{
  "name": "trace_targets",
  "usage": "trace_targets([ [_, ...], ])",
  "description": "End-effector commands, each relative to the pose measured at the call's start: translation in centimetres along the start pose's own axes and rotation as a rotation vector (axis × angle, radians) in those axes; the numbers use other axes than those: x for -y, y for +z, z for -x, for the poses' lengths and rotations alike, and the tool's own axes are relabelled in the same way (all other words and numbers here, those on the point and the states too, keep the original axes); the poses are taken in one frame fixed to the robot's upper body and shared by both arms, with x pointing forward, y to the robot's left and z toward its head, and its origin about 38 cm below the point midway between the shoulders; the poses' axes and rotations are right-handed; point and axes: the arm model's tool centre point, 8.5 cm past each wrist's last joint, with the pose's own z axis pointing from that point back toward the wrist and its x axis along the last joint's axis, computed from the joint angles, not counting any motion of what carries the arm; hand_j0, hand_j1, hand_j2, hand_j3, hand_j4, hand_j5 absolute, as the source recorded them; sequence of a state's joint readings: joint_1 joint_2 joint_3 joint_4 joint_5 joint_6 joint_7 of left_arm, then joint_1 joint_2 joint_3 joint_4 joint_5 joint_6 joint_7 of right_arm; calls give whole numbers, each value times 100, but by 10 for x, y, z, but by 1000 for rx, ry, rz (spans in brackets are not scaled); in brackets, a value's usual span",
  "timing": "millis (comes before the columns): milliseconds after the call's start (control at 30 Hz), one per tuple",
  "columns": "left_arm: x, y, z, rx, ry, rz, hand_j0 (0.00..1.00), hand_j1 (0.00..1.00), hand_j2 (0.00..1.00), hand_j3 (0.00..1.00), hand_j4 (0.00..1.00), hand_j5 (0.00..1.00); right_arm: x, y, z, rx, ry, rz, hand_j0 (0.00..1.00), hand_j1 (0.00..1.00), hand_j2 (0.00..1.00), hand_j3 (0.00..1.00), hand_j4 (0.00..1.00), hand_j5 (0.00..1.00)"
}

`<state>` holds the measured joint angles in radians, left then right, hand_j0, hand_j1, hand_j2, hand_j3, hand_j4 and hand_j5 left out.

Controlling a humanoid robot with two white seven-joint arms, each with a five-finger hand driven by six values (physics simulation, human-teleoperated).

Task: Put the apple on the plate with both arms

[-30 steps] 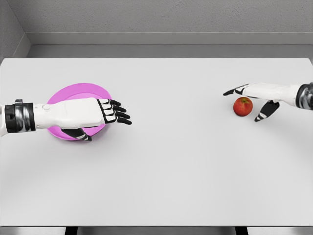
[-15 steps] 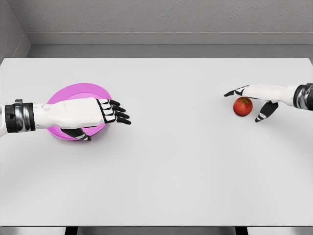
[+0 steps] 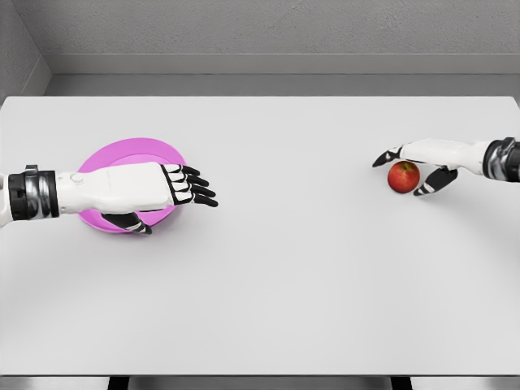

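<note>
2 white hands, round red apple (image 3: 404, 176), glossy pink plate (image 3: 130, 151)

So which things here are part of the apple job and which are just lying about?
Part of the job:
- red apple
- pink plate
- right hand, fingers spread around the apple
- left hand, over the plate

Lying about:
- nothing loose; only the white table beneath it all

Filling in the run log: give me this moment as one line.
right hand: open, fingers around apple, not lifted | left hand: over pink plate, open | apple: on table, far from plate
</note>
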<state>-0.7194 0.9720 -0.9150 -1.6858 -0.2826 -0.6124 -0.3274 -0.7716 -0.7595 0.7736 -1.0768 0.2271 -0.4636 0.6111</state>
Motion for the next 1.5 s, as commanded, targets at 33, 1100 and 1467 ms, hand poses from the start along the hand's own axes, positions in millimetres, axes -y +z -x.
trace_targets([
  [33, -1, 0, 0, -1, 5, -5, 100, 100, 100, 100, 100, 100, 0, -2, -1, 6, -6, 2, 67, 67, 67, 67, 67, 67],
  [1100, 3, 1, 4, -11, 12, 15, 100, 100, 100, 100, 100, 100, 29, -70, -147, 504, 165, 4, 35, 35, 35, 35, 35, 35],
  [1467, 1, -11, -1, 17, 14, -3, 100, 100, 100, 100, 100, 100, 65, -37, -87, 354, 77, 184, 100, 100, 100, 100, 100, 100],
])
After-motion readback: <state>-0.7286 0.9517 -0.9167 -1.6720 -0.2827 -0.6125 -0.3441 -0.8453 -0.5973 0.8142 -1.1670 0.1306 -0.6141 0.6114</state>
